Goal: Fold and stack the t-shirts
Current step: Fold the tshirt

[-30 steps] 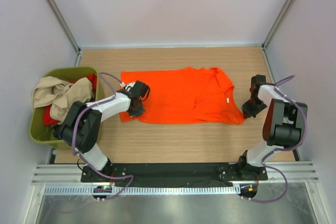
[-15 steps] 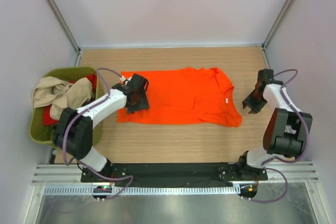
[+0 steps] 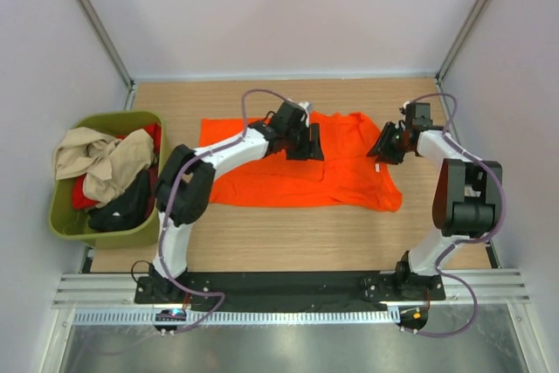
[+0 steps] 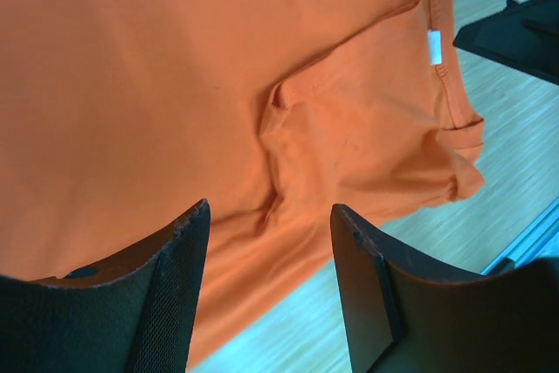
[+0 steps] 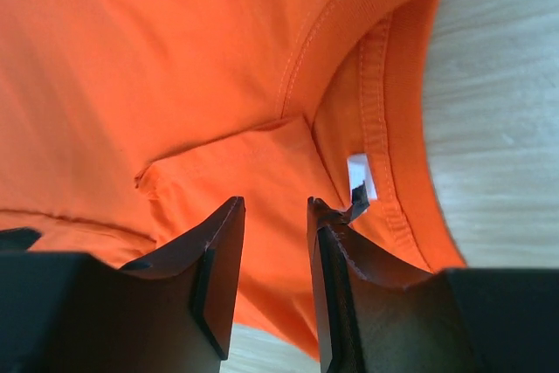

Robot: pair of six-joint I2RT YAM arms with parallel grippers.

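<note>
Tub (image 3: 65, 229) of crumpled shirts (image 3: 100, 163) far left, orange t-shirt (image 3: 262, 181) spread flat beside

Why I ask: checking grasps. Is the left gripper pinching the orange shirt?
No, the left gripper hangs open above the orange shirt, jaws apart with nothing between them.

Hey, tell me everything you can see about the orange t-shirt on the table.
The orange t-shirt is bright, soft knit cloth with a ribbed round neck and a small white label inside. It lies flattened on the wooden table, neck toward the right arm, a sleeve folded onto the body, lightly creased. The left arm's fingers stand open over its middle, the right arm's fingers open over the collar; contact is unclear.
</note>
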